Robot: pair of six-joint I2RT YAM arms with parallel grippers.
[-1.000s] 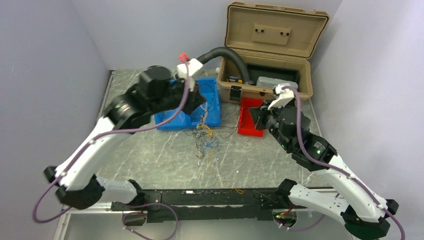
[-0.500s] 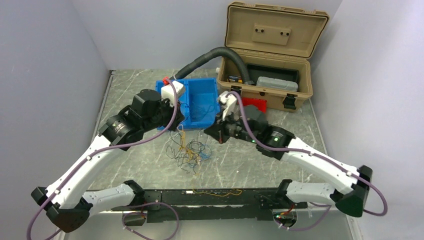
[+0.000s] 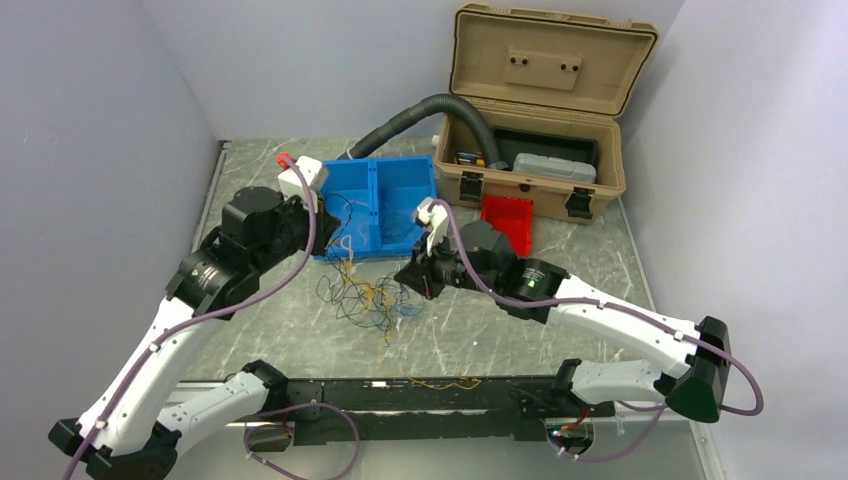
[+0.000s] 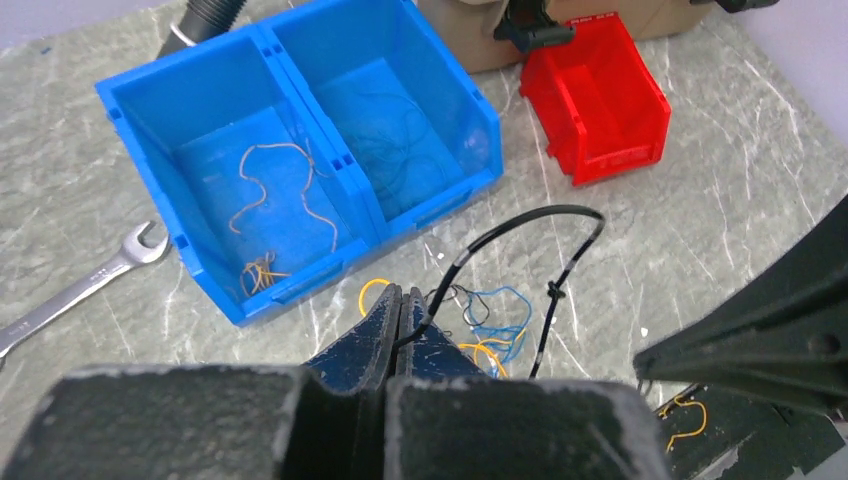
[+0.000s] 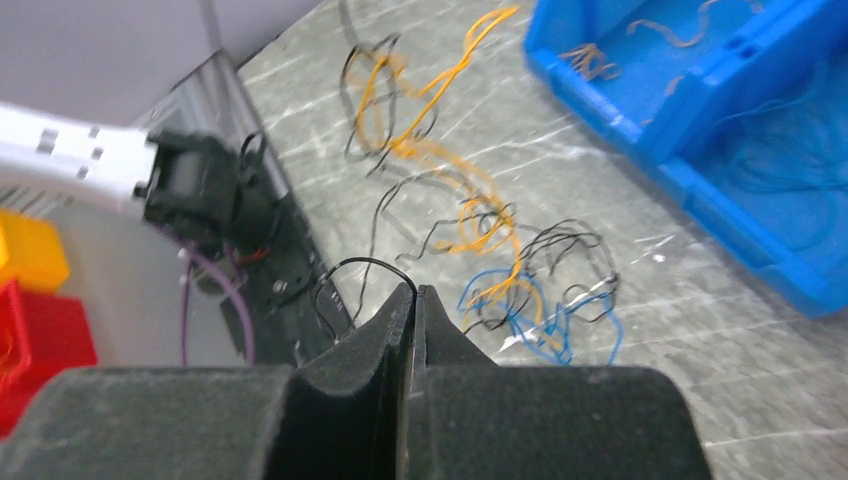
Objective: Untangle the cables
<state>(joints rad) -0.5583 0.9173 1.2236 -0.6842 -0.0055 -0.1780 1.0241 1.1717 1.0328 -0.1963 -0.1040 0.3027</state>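
The cables (image 3: 365, 295) lie as a loose tangle of thin yellow, blue and black wires on the marble table, in front of the blue bin (image 3: 385, 163). My left gripper (image 3: 315, 235) hangs left of the tangle, shut on a black wire (image 4: 545, 212) that arches up from its tips (image 4: 400, 295). My right gripper (image 3: 412, 274) is at the tangle's right edge, shut, with a thin black wire loop (image 5: 360, 265) coming out of its tips (image 5: 412, 290). Yellow and blue strands (image 5: 490, 225) lie just beyond. Loose wires also lie in the blue bin (image 4: 440, 205).
A red bin (image 3: 508, 222) stands right of the blue one. Behind them is an open tan toolbox (image 3: 540, 90) with a thick grey hose (image 3: 420, 112) curving out. A wrench (image 4: 70, 290) lies left of the blue bin. One yellow wire (image 3: 440, 383) rests on the black base rail.
The left arm drew back leftward off the blue bin. The right arm swung from the red bin over to the tangle. The tangle has shifted left and spread out.
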